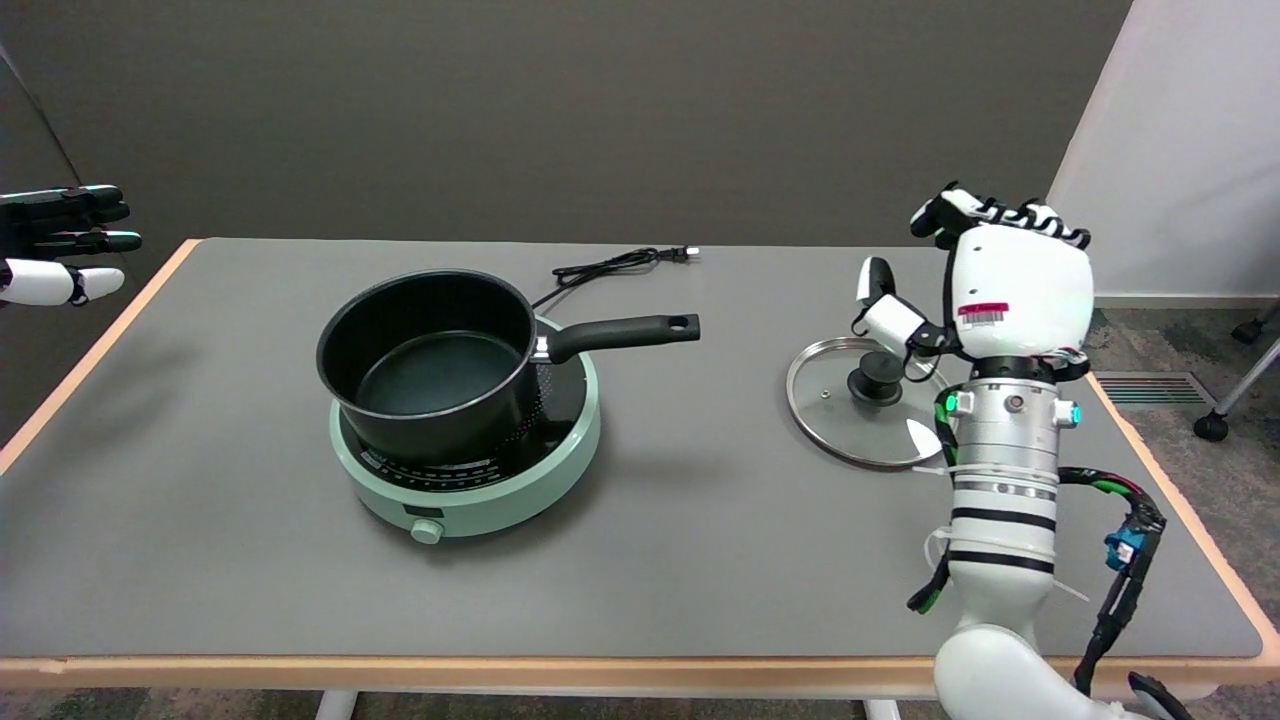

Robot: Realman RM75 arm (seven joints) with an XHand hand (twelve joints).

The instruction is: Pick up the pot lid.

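A glass pot lid (845,405) with a steel rim and a black knob (875,378) lies flat on the grey table, right of centre. My right hand (985,285) hovers just right of and above the lid, back of the hand toward the camera. Its fingers are apart and hold nothing, with the thumb (885,310) pointing out over the knob. The wrist hides the lid's right edge.
A black saucepan (430,355) with its handle pointing right stands on a mint-green induction hob (470,470) at the table's centre left. A black power cord (615,265) lies behind it. The table's right edge (1180,500) runs close beside my arm. The idle left hand (60,245) hangs at upper left.
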